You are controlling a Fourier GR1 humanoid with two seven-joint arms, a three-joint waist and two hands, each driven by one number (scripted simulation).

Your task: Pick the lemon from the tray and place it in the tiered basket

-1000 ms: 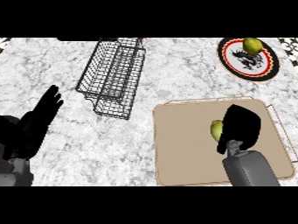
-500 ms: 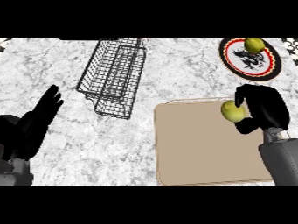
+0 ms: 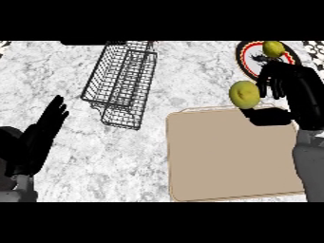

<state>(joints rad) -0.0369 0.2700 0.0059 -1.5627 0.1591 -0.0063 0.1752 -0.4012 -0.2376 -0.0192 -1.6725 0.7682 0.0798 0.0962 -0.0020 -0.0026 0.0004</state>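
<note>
Here your tan tray (image 3: 227,161) is sitting on the marble counter (image 3: 192,71), the wire tiered basket (image 3: 122,83) lying left of it. Above the tray's far edge, your right hand (image 3: 290,90) is clasping the lemon (image 3: 243,94); left of the tray, your left hand (image 3: 42,135) is resting open.

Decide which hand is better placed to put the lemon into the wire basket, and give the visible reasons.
Right. The right hand already holds the lemon above the tray; the left hand rests open, left of the basket.
</note>
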